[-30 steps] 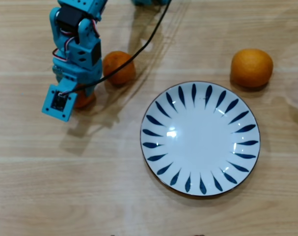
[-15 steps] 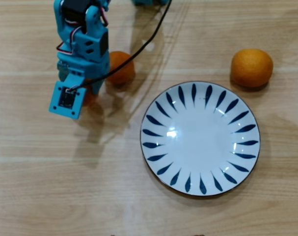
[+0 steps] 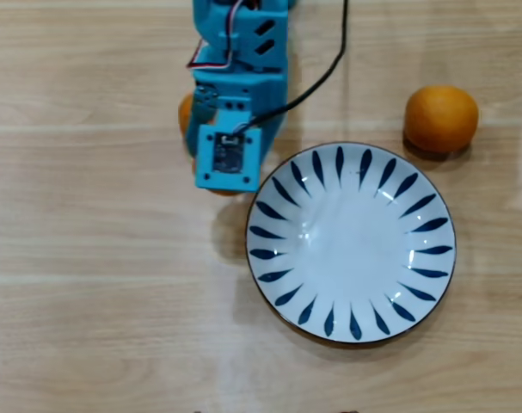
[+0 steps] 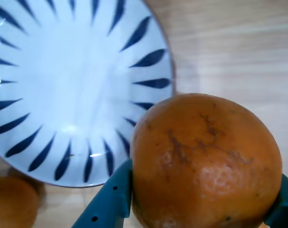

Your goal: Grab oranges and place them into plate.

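Tool [image 4: 200, 199]: mine, teal, clamped on one orange; the wrist view shows a finger [image 4: 110, 199] pressed to each flank of the fruit. From overhead the tool itself is hidden under my arm [image 3: 239, 82] and its camera board.

Held orange [image 4: 205, 161]: fills the lower right of the wrist view, skin dimpled with a few brown scuffs. Overhead, only a thin orange edge shows beneath the board.

Plate [image 3: 351, 241]: white, dark blue leaf strokes round the rim, nothing on it. It lies just beside my tool, to the right in the overhead view; the held orange overlaps its rim in the wrist view, though whether it is over the plate I cannot tell.

Second orange [image 3: 186, 112]: a sliver shows past my arm's left edge overhead; also a speck at the wrist view's lower right edge.

Third orange [image 3: 441, 118]: paler, well away from the tool, resting on the surface [image 3: 97, 301] beyond the plate's far rim.
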